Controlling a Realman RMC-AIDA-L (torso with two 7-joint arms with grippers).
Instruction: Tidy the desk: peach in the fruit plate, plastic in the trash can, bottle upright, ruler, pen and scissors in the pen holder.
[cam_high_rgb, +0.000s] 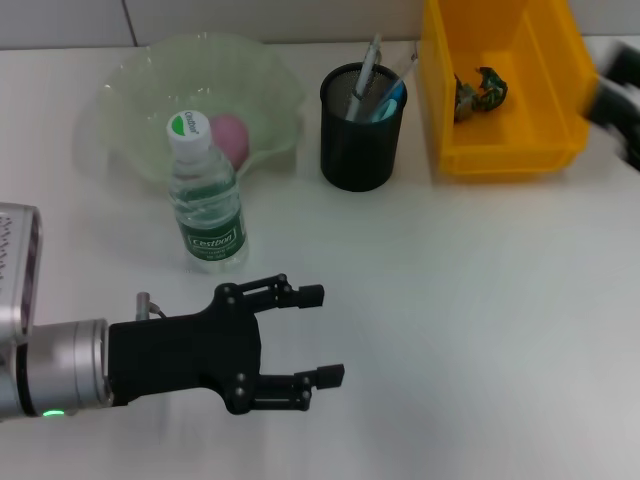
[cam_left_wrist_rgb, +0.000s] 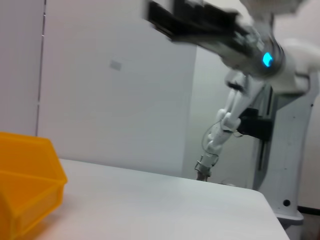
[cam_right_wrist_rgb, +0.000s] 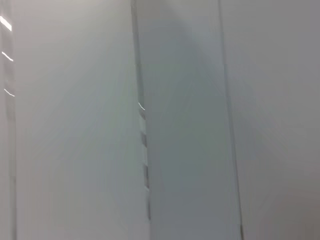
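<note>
Currently the left gripper (cam_high_rgb: 322, 335) hovers low over the bare table (cam_high_rgb: 480, 300) at the near left, fingers spread and holding nothing, pointing toward the robot's right. The bottle (cam_high_rgb: 207, 195) stands upright just beyond it — cap up, long axis vertical, label facing the camera — directly in front of the plate (cam_high_rgb: 130, 90), which holds the peach (cam_high_rgb: 229, 136) behind the bottle's cap. The holder (cam_high_rgb: 362, 128) sits to the right of the plate with the pen (cam_high_rgb: 366, 74) and other long items leaning in it; which of these is the ruler or the scissors cannot be told. The bin (cam_high_rgb: 500, 150) stands farther right with crumpled plastic (cam_high_rgb: 481, 91) lying inside.

Judged from this layout, every task item already occupies its assigned place, so no pick remains evident. The governing relation is that the bottle lies up and away from the left gripper, off its finger line, and the left arm is much the nearer of the two. The right gripper (cam_high_rgb: 618, 90) shows only as a dark blurred shape at the far right edge beyond the bin — whether it is spread or closed cannot be told. Any retreat of the left arm should stay clear of the bottle to avoid tipping it.
</note>
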